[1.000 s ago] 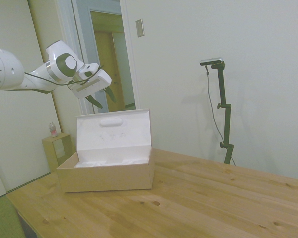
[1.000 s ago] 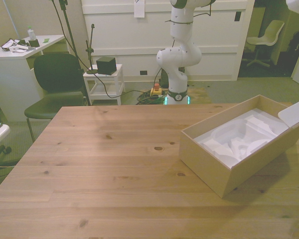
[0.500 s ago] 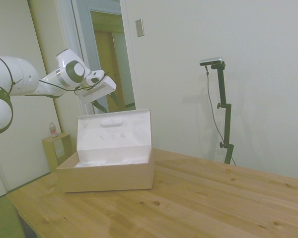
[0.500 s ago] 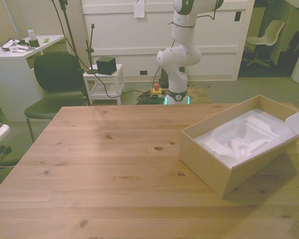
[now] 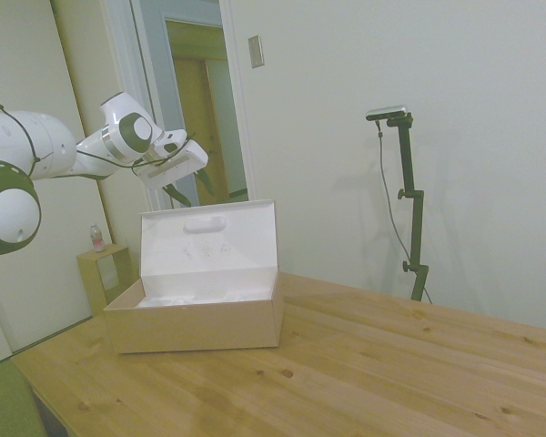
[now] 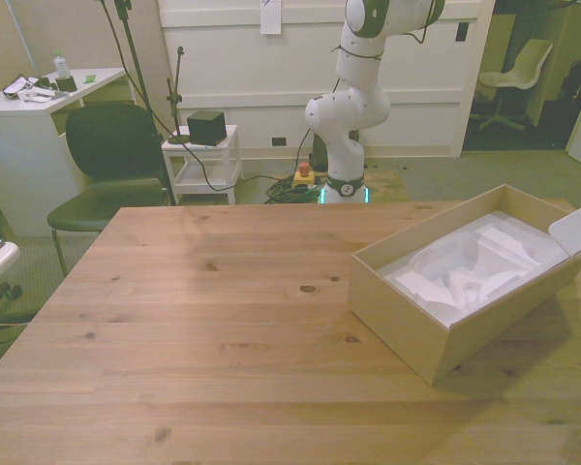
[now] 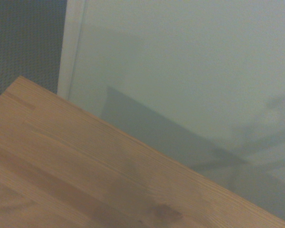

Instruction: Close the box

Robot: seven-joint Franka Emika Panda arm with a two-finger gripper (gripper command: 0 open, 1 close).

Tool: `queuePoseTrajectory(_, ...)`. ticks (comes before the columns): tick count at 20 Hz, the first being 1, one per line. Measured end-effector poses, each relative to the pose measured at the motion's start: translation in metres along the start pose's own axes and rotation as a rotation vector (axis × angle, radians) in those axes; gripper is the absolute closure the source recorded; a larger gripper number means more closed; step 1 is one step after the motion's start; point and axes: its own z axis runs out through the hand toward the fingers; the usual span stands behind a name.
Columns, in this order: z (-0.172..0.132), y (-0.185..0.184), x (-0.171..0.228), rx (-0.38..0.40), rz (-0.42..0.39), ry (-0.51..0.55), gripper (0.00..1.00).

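With its fingers apart, the gripper at upper left should drop behind the upright lid and push it forward over the box.

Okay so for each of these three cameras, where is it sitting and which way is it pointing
Side view: off one side of the table, looking across the open box; arm and gripper above the raised lid.
Front view: across the table, facing the robot's base; gripper out of frame.
Wrist view: on the wrist, seeing only a table edge and a wall; no robot parts.
Side and front views share the box and the table.
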Motion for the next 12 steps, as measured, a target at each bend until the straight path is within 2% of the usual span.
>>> queuePoseTrajectory(12,0.043,-0.030,0.010,-0.052,-0.029,-0.038,0.00)
